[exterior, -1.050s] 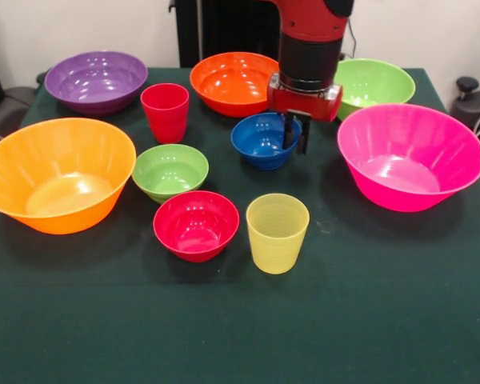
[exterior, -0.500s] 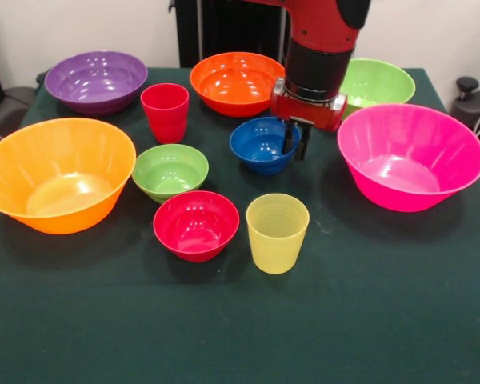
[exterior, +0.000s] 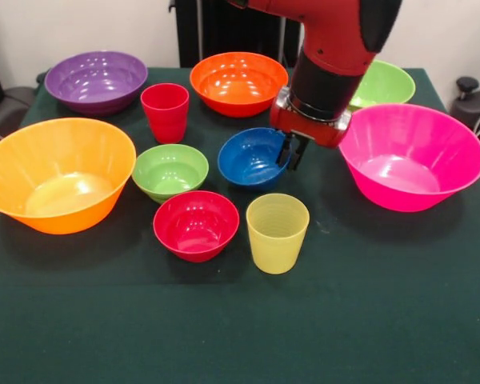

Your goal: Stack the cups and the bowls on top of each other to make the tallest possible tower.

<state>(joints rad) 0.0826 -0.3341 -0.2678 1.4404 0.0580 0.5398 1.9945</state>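
Observation:
My gripper (exterior: 292, 152) is shut on the right rim of the small blue bowl (exterior: 250, 158), which tilts toward the camera. In front of the bowl the yellow cup (exterior: 277, 233) stands upright and open, with the small red bowl (exterior: 196, 225) to its left. The red cup (exterior: 165, 112) stands upright further back on the left, and the small green bowl (exterior: 170, 171) sits in front of it. No tower is standing; every piece sits on its own.
Larger bowls ring the green-clothed table (exterior: 368, 320): purple (exterior: 96, 80) back left, orange (exterior: 234, 82) back middle, green (exterior: 384, 82) partly behind the arm, pink (exterior: 410, 156) right, orange-yellow (exterior: 56, 174) left.
The gripper has carried the blue bowl forward and slightly left, toward the yellow cup, and the bowl now tilts more. The arm leans further in from the right. Nothing else moved.

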